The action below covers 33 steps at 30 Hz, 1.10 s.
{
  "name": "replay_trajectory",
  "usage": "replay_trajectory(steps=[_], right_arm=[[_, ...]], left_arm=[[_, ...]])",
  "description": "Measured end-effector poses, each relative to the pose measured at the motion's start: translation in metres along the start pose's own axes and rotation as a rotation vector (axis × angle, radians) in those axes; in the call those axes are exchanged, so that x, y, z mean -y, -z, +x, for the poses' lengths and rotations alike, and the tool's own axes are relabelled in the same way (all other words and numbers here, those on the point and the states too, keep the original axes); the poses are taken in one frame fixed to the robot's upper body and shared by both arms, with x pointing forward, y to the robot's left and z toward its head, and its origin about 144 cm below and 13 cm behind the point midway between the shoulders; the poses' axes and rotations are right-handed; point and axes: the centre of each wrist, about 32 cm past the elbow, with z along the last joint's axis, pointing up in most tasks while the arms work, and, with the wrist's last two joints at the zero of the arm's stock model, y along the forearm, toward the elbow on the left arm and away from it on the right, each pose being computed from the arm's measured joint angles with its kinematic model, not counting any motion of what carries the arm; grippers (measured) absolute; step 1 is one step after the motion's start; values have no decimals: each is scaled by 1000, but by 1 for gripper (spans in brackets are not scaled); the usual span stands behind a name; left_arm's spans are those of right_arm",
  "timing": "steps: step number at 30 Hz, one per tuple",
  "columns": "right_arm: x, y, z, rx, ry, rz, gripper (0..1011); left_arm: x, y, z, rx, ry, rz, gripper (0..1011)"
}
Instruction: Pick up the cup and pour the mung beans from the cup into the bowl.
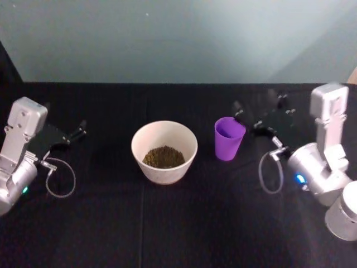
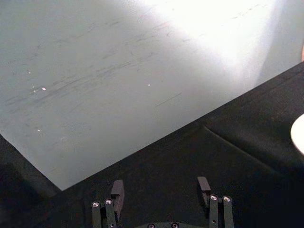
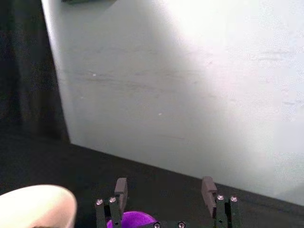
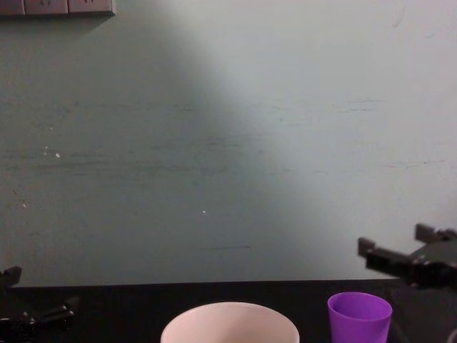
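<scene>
The cup (image 1: 228, 138), a light, smooth, tapered tumbler likely slippery and best gripped mid-wall, stands upright just right of the bowl (image 1: 164, 152) holding beans, the right gripper (image 1: 257, 113) spread wide and empty just beyond it, the left gripper (image 1: 77, 133) parked open far left.

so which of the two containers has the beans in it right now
The white bowl: a brownish-green heap lies in its bottom. The purple cup beside it looks empty inside.
</scene>
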Motion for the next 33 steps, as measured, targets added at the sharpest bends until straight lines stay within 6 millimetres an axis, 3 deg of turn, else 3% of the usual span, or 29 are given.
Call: replay_trajectory(steps=[11,25,33], right_arm=[[19,-9,28,53,126,-95,1003],[26,29,37,18,114,-200,1003],[26,30,37,23,113,-181,1003]], left_arm=[[0,0,0,0,0,0,1000],[0,0,0,0,0,0,1000],[0,0,0,0,0,0,1000]])
